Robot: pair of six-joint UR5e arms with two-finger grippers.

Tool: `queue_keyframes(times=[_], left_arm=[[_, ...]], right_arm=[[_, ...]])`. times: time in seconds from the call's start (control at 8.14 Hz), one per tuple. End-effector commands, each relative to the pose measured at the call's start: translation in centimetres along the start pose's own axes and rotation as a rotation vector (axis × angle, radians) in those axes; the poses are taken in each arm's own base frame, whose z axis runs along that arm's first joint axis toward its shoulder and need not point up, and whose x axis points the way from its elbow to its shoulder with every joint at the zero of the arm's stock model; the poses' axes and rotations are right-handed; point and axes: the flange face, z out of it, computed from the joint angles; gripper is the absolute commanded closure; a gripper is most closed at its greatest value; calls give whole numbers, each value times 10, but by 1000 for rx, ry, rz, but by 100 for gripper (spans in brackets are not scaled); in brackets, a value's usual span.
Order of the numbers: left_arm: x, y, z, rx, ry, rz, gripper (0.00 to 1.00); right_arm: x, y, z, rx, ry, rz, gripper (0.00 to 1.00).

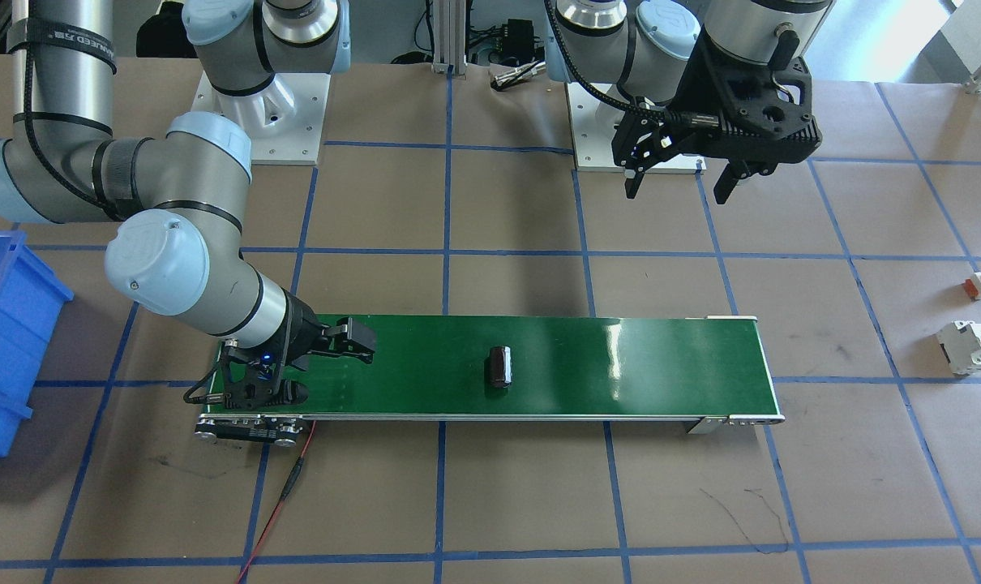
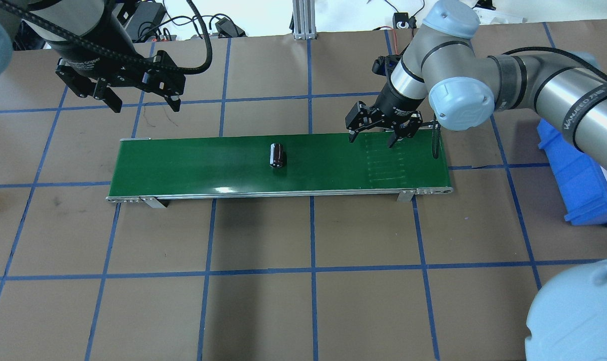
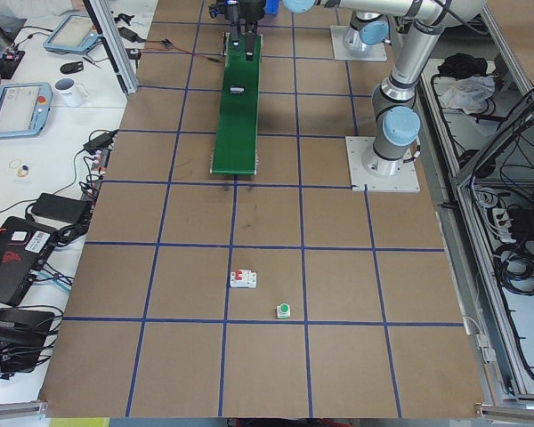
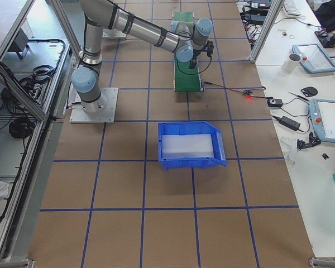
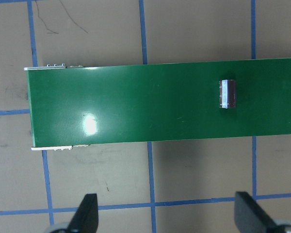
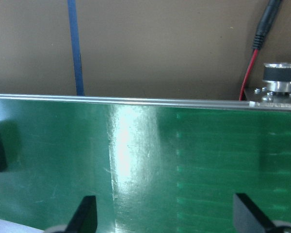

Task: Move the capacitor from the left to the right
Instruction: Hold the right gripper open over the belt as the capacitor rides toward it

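Overhead exterior | capacitor (image 2: 277,155) is lying on its side mid-belt (image 2: 183,165), stubby dark brown-black cylinder, silvery end | left gripper (image 2: 145,106) is hovering spread wide beside belt's left end | right gripper (image 2: 371,142) is hanging spread over its right end

Overhead, front opposed, sharing green belt (image 2: 183,165), side views far, right wrist seemingly closest

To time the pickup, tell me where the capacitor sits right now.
In the overhead view the capacitor lies mid-length on the green conveyor belt, untouched, between the left gripper beside the belt's left end and the right gripper over its right end.
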Motion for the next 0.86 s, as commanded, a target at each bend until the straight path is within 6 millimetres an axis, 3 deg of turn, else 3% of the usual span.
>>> queue_keyframes(times=[0.0,0.74], left_arm=[[1,0,0,1,1,1,0],[0,1,-1,2,1,0,0]], right_arm=[[0,0,1,-3,-3,1,0],[4,8,15,-36,-4,13,0]])
